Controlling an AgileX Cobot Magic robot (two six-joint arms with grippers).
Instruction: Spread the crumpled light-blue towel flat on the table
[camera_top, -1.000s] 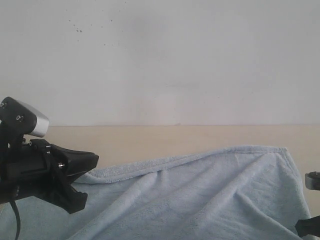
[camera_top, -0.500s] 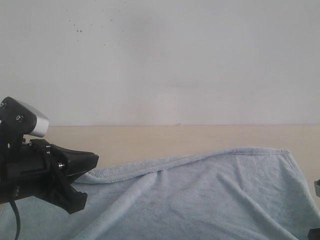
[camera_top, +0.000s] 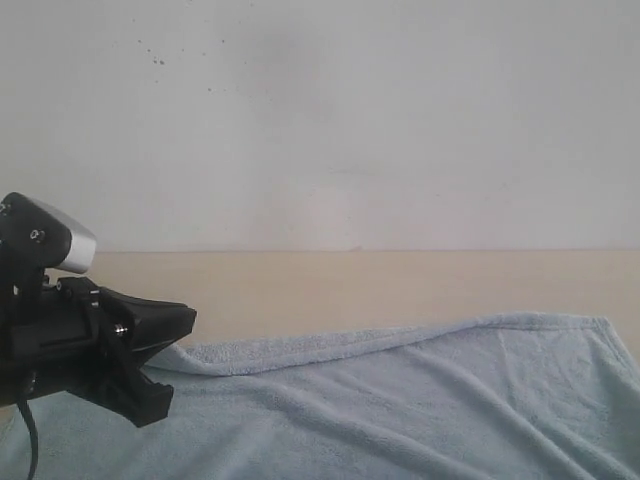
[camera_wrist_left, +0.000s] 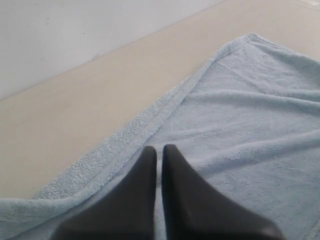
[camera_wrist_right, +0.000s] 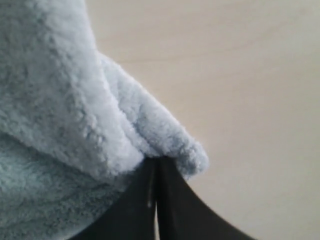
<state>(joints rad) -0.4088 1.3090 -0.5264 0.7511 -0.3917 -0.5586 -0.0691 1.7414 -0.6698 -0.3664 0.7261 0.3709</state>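
Observation:
The light-blue towel (camera_top: 400, 400) lies spread low across the near part of the beige table (camera_top: 350, 285), its hemmed far edge running from left to right. My left gripper (camera_top: 188, 325) sits at the left, over the towel's hem. In the left wrist view its jaws (camera_wrist_left: 159, 148) are shut well above the towel (camera_wrist_left: 240, 115), and nothing shows gripped between them. The right gripper is outside the exterior view. In the right wrist view it (camera_wrist_right: 156, 159) is shut on a bunched fold of the towel (camera_wrist_right: 60, 100), over bare table (camera_wrist_right: 250, 75).
A white wall (camera_top: 350, 120) with a few dark specks rises behind the table's far edge. Bare table (camera_wrist_left: 75, 115) stretches between the towel's hem and the wall.
The towel's raised right side has sunk and stretched out to the right, now lying much flatter. The right gripper has slipped out of the exterior view. The left arm has not moved.

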